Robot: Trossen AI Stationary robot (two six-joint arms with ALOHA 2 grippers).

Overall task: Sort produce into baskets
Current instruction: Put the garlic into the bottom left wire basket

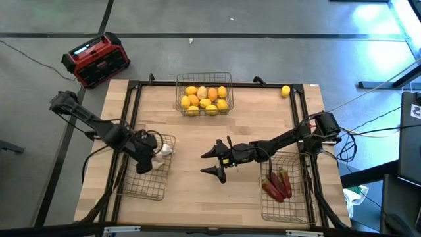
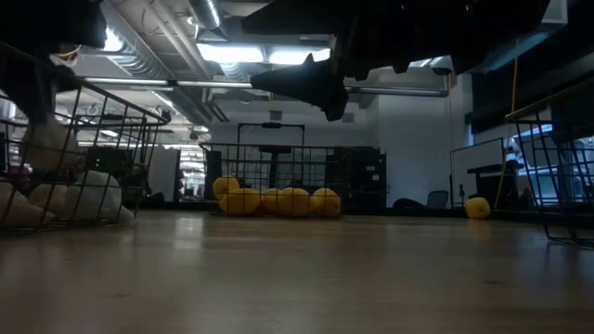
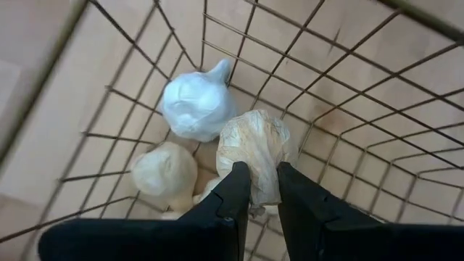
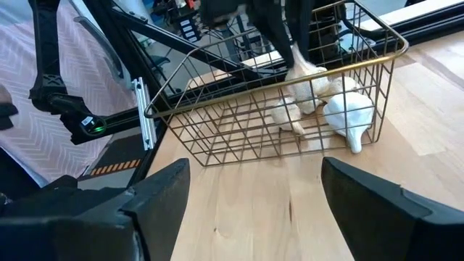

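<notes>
While our left gripper (image 3: 264, 192) pinches a papery white garlic bulb (image 3: 254, 152) inside the grey wire basket (image 3: 377, 130), lowering it among others, our right gripper (image 1: 216, 160) hangs wide open, empty.

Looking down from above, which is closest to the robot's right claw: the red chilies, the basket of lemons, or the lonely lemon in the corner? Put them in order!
From the right gripper, mid-table:
1. Basket of lemons, at the table's far edge, closest.
2. Red chilies, in the basket on the right side, middle.
3. Lone lemon, far right corner, farthest.
</notes>
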